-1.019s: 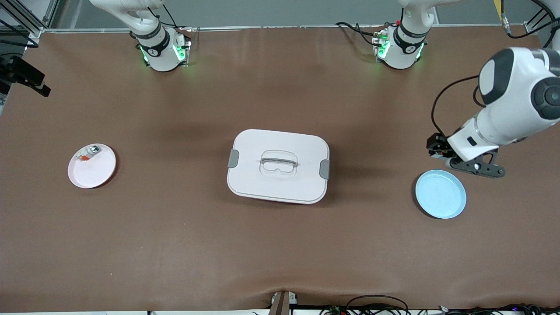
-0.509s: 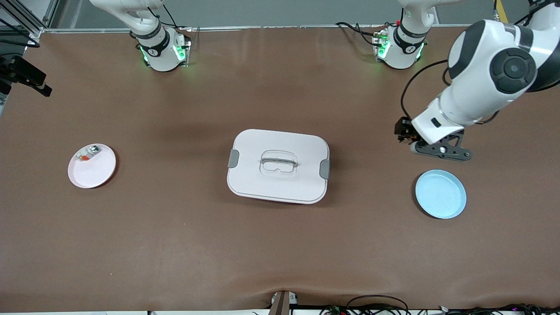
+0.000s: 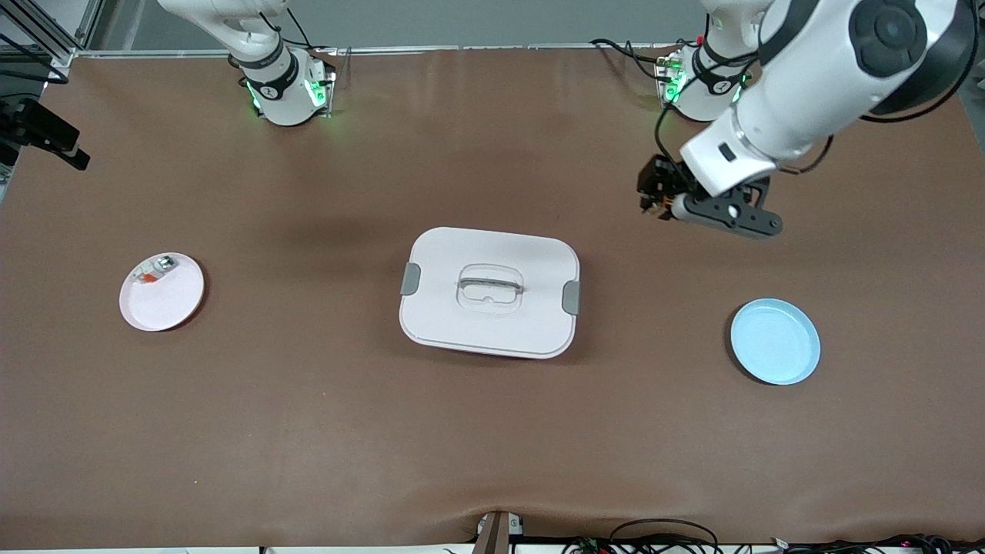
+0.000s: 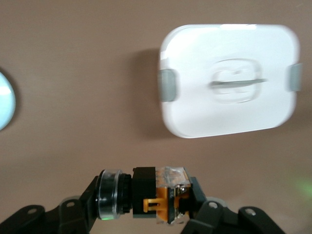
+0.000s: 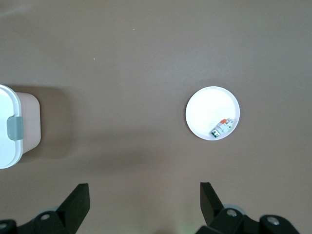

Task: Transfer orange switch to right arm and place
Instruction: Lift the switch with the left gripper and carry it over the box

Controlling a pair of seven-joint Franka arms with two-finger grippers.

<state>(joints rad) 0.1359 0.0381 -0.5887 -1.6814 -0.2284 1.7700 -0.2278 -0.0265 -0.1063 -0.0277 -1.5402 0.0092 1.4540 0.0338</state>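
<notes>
The orange switch (image 4: 152, 194), a small black block with an orange clip and a clear cap, is clamped between the fingers of my left gripper (image 4: 146, 199). In the front view the left gripper (image 3: 660, 201) hangs over bare table, between the white lidded box (image 3: 489, 291) and the left arm's base, with the switch (image 3: 654, 192) showing dark at its tip. My right gripper (image 5: 144, 200) is open with nothing between its fingers. It is high over the table toward the right arm's end, and the front view shows it at the upper left edge.
A blue plate (image 3: 775, 341) lies bare toward the left arm's end. A pink plate (image 3: 173, 304) toward the right arm's end holds a small silvery-white piece with a red-orange bit (image 3: 154, 271). The right wrist view also shows the pink plate (image 5: 207, 109).
The left arm has carried the switch from beside the blue plate up and toward the box and the robots' bases. The right gripper has stayed open and still.
</notes>
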